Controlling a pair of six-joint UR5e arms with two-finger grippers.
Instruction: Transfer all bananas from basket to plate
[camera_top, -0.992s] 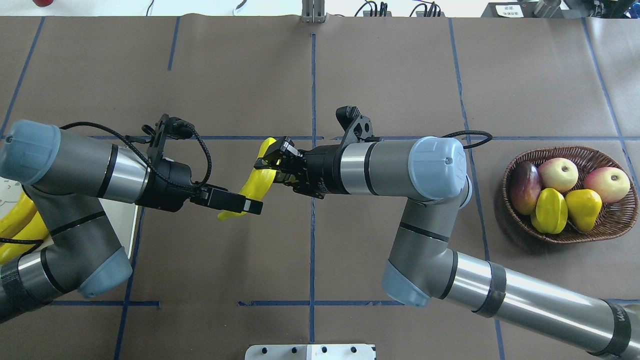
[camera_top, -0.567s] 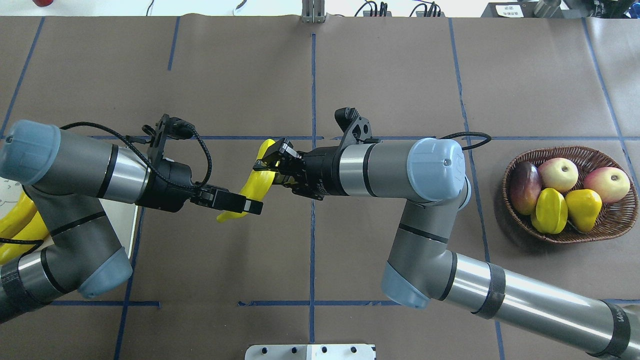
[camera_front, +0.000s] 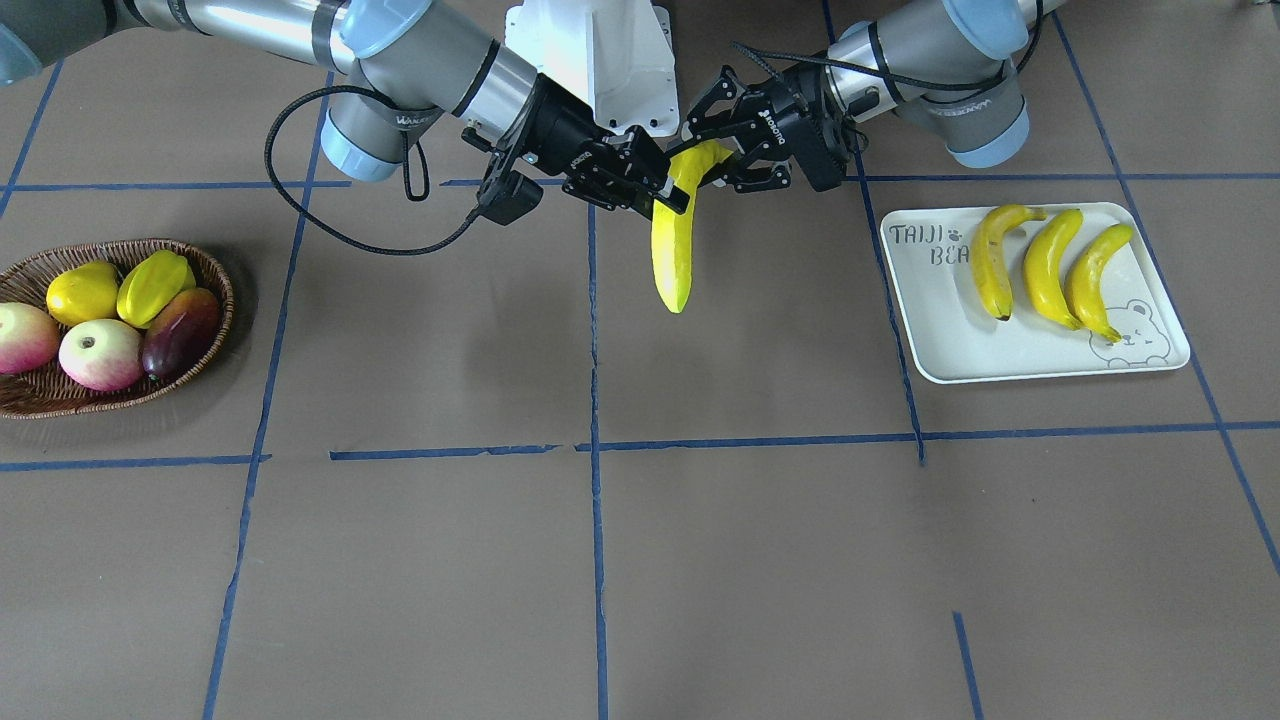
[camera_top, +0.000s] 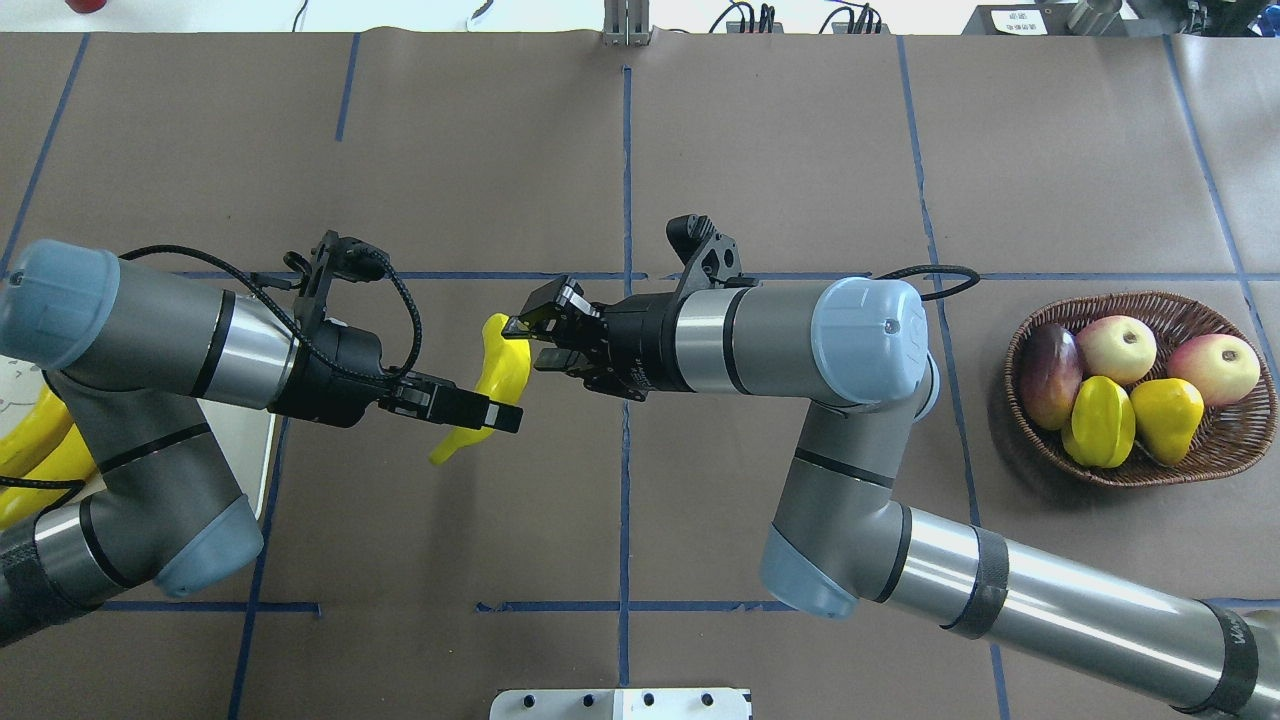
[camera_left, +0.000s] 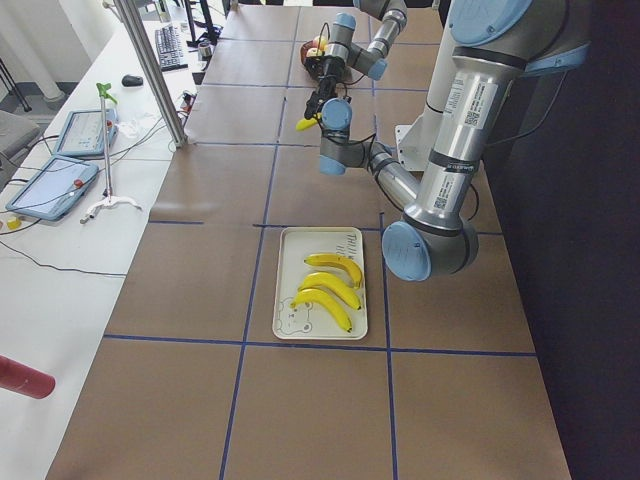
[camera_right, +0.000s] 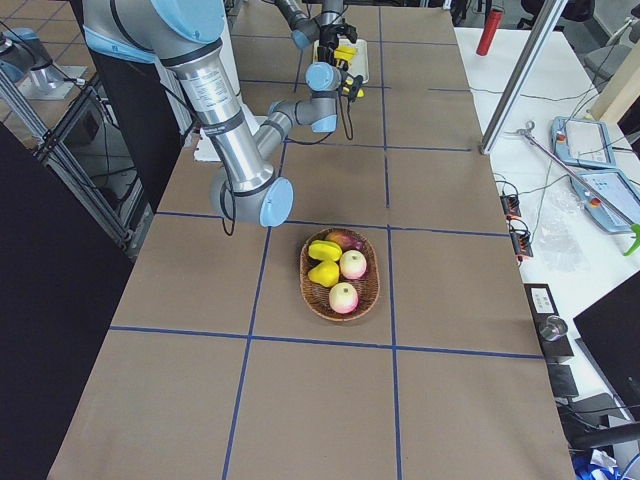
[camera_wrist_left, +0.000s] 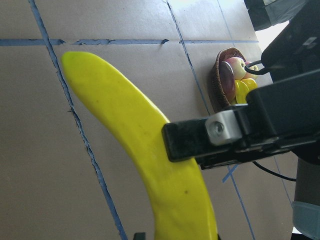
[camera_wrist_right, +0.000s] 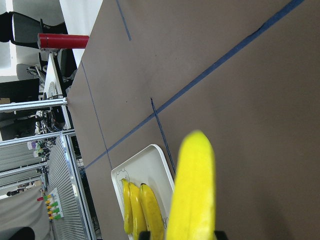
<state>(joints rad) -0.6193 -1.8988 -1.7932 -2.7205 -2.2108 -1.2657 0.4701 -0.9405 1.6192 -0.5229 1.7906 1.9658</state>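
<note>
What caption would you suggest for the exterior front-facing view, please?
A raised banana between left tool and right tool; three bananas on the plate, other fruit in the basket.

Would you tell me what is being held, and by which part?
The left gripper pinches the banana near its robot-side end; the right gripper still holds it too.

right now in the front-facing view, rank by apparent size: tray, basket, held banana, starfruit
1. tray
2. basket, though the view's edge crops it
3. held banana, raised toward the camera
4. starfruit
</note>
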